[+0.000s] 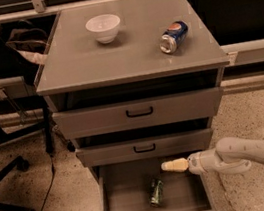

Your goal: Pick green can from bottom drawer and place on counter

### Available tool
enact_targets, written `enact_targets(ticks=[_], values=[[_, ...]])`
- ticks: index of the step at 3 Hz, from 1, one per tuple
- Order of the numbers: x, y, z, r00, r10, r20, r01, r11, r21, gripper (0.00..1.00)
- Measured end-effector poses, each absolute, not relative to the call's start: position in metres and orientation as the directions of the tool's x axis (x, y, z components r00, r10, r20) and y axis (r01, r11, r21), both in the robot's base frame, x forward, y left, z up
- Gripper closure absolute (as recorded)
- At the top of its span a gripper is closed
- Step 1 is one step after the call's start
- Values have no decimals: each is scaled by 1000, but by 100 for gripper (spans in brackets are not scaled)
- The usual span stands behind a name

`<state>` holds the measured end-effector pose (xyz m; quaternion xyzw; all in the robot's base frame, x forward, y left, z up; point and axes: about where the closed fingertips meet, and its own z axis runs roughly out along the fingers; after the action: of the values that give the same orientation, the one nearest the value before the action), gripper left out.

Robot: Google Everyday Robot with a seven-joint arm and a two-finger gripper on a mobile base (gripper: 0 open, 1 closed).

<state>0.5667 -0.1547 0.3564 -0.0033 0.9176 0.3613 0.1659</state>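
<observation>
The green can (pixel 156 191) lies on its side on the floor of the bottom drawer (pixel 124 205), which is pulled out. My gripper (pixel 173 165) reaches in from the right over the drawer, its cream-coloured tip pointing left, above and a little to the right of the can and apart from it. The counter (pixel 128 52) is the grey top of the cabinet, well above the gripper.
On the counter stand a white bowl (pixel 103 27) at the back left and a blue-and-red can (pixel 173 37) lying on its side at the right. Two shallower drawers (pixel 139 112) stick out slightly above the open one. An office chair base (pixel 1 171) is on the floor at the left.
</observation>
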Motion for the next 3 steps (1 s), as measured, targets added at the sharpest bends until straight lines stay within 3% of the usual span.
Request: enact_targets(ticks=[3], values=[[541, -88, 304, -936, 40, -351, -168, 823, 543, 0]])
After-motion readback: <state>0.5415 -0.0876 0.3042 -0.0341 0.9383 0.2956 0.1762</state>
